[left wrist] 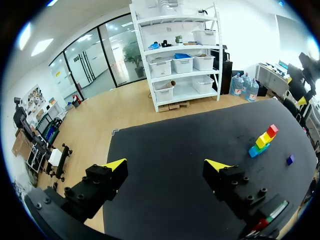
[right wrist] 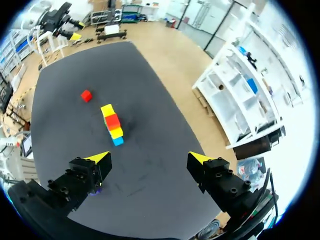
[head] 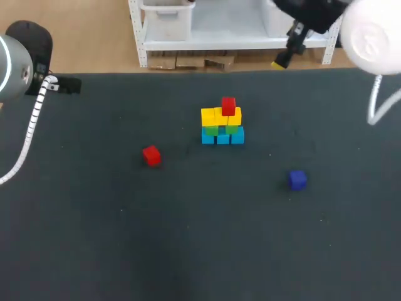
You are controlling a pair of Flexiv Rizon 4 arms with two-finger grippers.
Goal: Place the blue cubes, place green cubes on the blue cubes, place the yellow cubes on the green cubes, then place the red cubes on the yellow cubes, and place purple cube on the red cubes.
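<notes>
Left gripper (left wrist: 166, 164), right gripper (right wrist: 149, 158) spread, empty (both aloft); cube stack (head: 222, 119) far ahead.

The green cubes (head: 213, 131) sit partly hidden beneath the yellow cubes (head: 219, 116).

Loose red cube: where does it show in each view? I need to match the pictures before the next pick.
Head view: the loose red cube lies alone, left of the stack.
Left wrist view: not visible; the stack stands far ahead of the fingers.
Right wrist view: the loose red cube lies ahead of the fingers, beyond the stack and apart from it.
Shared landmark: the stack, topped by one red cube.
</notes>
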